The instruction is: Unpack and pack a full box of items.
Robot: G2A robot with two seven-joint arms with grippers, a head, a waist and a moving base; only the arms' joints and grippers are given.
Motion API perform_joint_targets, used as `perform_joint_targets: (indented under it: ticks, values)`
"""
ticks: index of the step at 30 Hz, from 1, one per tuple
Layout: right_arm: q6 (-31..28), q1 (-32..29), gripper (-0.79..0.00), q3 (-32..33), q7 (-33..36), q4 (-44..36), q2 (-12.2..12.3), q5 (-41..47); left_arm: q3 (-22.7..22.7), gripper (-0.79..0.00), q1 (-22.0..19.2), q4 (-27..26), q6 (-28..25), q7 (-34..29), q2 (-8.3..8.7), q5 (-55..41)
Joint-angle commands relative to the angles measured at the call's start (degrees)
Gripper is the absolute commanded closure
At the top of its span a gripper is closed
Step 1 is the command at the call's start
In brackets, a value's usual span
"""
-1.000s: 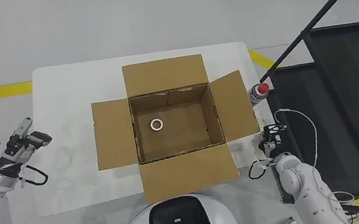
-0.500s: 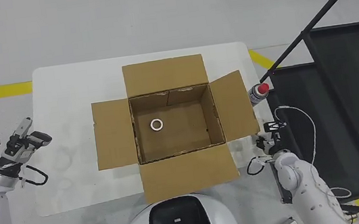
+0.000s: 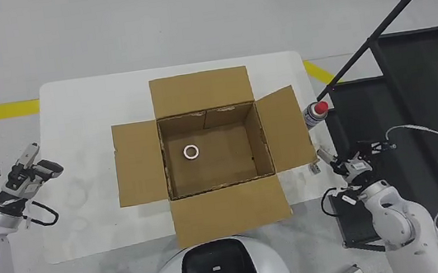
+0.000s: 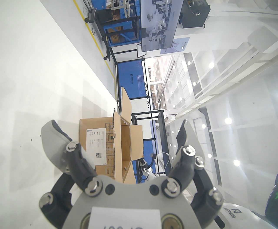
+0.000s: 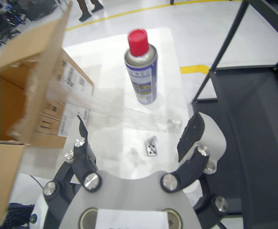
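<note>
An open cardboard box (image 3: 217, 182) stands mid-table with all flaps spread; a small tape ring (image 3: 191, 151) lies on its floor. A spray can with a red cap (image 3: 316, 112) (image 5: 142, 73) stands upright on the table right of the box. A small metal part (image 3: 315, 167) (image 5: 151, 146) lies on the table near the right front corner. My right gripper (image 3: 343, 163) (image 5: 136, 128) hovers open just behind that part, holding nothing. My left gripper (image 3: 40, 170) (image 4: 118, 130) hangs open and empty off the table's left edge, facing the box (image 4: 117, 141).
The white table (image 3: 83, 113) is bare left of the box. A black metal cart (image 3: 415, 111) (image 5: 245, 97) stands tight against the table's right side. A strip of clear tape (image 5: 113, 108) trails from the box's right flap (image 5: 32, 86) toward the small part.
The right arm has swung outward to the right, and its gripper has shifted slightly right and back beside the small metal part. The left arm has not moved.
</note>
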Motion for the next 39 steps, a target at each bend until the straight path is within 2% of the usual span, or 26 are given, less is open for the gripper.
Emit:
perform_joint_targets:
  ticks: [1,8,17,23,25,39]
  values:
    - [-0.9,0.2,-0.785,0.0,-0.1,-2.0,0.0,1.1,0.0,-0.785,0.0,0.0,0.0,0.0,0.00,0.0]
    - [-2.8,1.5,-0.785,-4.5,1.9,-9.9,0.1,-1.4,0.0,-0.785,0.0,0.0,0.0,0.0,0.00,0.0]
    - [-3.6,3.8,-0.785,-19.0,8.5,-20.2,0.0,-12.3,0.0,-0.785,0.0,0.0,0.0,0.0,0.00,0.0]
    - [0.2,7.5,-0.785,-28.3,12.6,-20.5,-0.4,-18.9,0.0,-0.785,0.0,0.0,0.0,0.0,0.00,0.0]
    - [1.6,9.0,-0.785,-30.1,12.6,-19.2,-0.6,-18.3,0.0,-0.785,0.0,0.0,0.0,0.0,0.00,0.0]
    - [1.6,9.0,-0.785,-30.1,12.6,-19.2,-0.6,-18.3,0.0,-0.785,0.0,0.0,0.0,0.0,0.00,0.0]
